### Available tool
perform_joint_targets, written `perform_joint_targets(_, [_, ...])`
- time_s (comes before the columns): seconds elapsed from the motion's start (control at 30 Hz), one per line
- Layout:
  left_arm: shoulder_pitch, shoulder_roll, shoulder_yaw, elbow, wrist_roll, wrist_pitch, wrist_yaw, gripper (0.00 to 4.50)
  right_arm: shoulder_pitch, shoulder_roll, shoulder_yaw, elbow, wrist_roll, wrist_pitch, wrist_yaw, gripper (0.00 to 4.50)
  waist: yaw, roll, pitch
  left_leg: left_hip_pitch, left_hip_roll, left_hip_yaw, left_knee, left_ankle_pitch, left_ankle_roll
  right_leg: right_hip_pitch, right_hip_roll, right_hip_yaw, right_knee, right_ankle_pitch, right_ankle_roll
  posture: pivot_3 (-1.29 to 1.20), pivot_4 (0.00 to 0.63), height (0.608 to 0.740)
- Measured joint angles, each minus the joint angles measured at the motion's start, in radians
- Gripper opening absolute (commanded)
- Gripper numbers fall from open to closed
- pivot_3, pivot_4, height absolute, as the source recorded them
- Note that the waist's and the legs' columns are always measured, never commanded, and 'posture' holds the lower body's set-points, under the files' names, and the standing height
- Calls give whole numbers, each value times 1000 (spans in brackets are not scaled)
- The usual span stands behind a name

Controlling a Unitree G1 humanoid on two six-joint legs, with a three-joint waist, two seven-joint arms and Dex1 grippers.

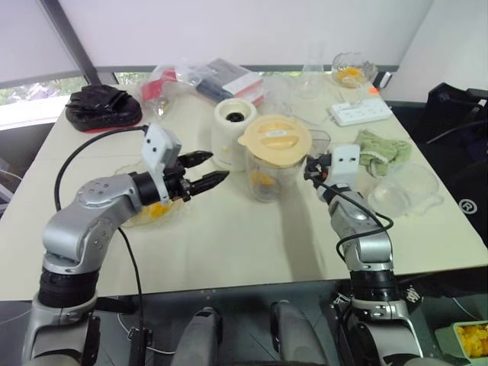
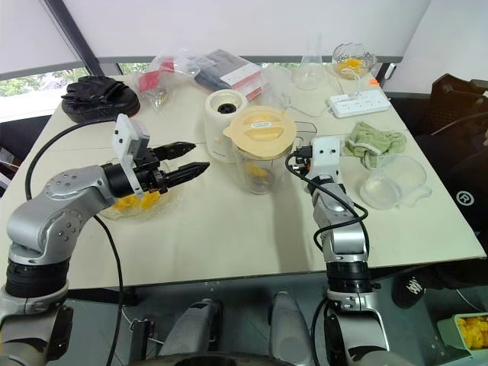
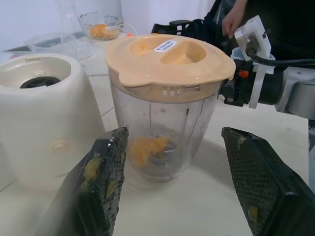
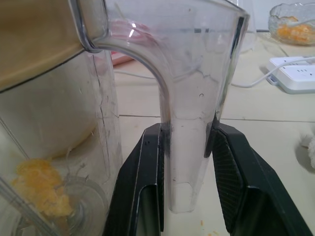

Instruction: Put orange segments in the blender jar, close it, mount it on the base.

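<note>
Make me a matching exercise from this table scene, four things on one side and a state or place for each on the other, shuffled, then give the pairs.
Things:
1. blender jar
2. base
3. left gripper
4. right gripper

States:
A. open, holding nothing
B. fingers on the clear handle
C. lid on, orange segments inside
D. dark socket on top, nothing mounted

Pairs: 1-C, 2-D, 3-A, 4-B

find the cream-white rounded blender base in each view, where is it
Left eye view: cream-white rounded blender base, centre, left of the lidded clear blender jar.
Right eye view: centre, left of the jar.
Left wrist view: at the picture's left edge.
Right wrist view: cannot tell.
Shared landmark: the jar's yellow lid.
</note>
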Motion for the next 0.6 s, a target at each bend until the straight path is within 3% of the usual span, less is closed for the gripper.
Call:
perform_joint_targets(0.2, [6, -3, 0, 1, 0, -2, 13, 3162, -4, 19, -26, -150, 7, 126, -79, 784, 1, 0, 0, -1, 0, 0, 0, 0, 0, -1, 0, 0, -1, 0, 0, 0, 150, 740])
perform_joint_targets(0.37, [45, -39, 0, -12, -1, -29, 29, 3162, -119, 11, -81, -278, 15, 268, -149, 784, -1, 1, 0, -1, 0, 0, -1, 0, 0, -1, 0, 0, 0, 0, 0, 0, 150, 740])
perform_joint_targets(0.6, [122, -110, 2, -44, 56, -133, 130, 3162, -315, -66, -78, -296, -5, 491, -180, 784, 1, 1, 1, -1, 0, 0, -1, 0, 0, -1, 0, 0, -1, 0, 0, 0, 150, 740])
